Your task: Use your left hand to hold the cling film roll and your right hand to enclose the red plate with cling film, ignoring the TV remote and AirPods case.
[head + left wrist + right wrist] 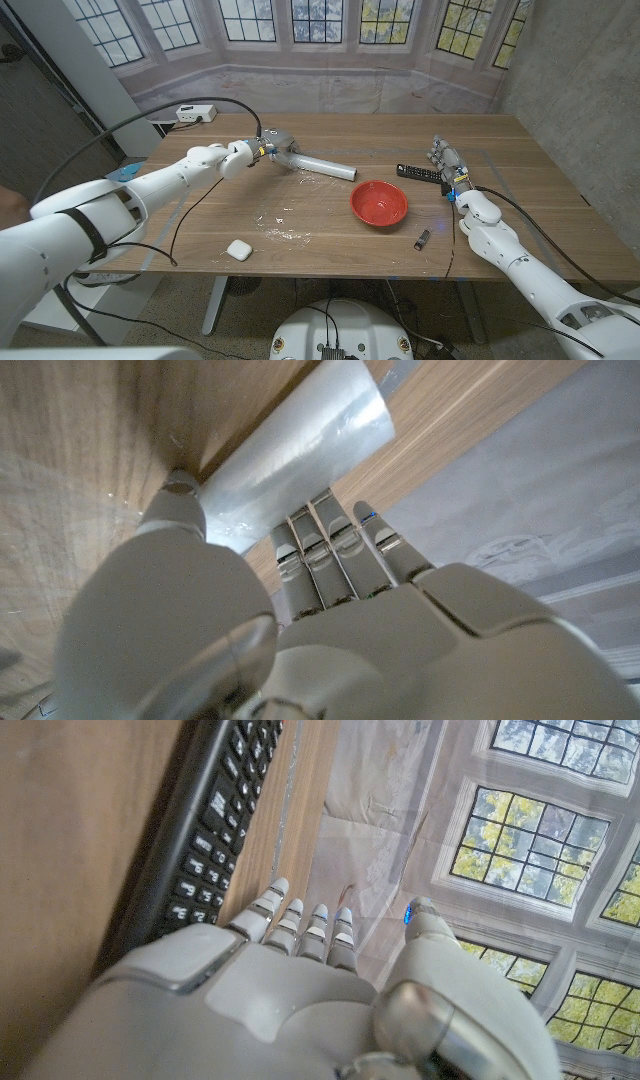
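The left robot hand (272,149) grips the cling film roll (325,166), which lies on the bench (300,215). The right robot hand (447,163) stands open just beside the TV remote (418,173). The red plate (379,203) sits between them.

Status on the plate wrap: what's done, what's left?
Done: the left hand grips the cling film roll at its end. In hand: a sheet of film is drawn out. Left: everything else. The red plate is bare, and the right hand holds nothing, beside the TV remote.
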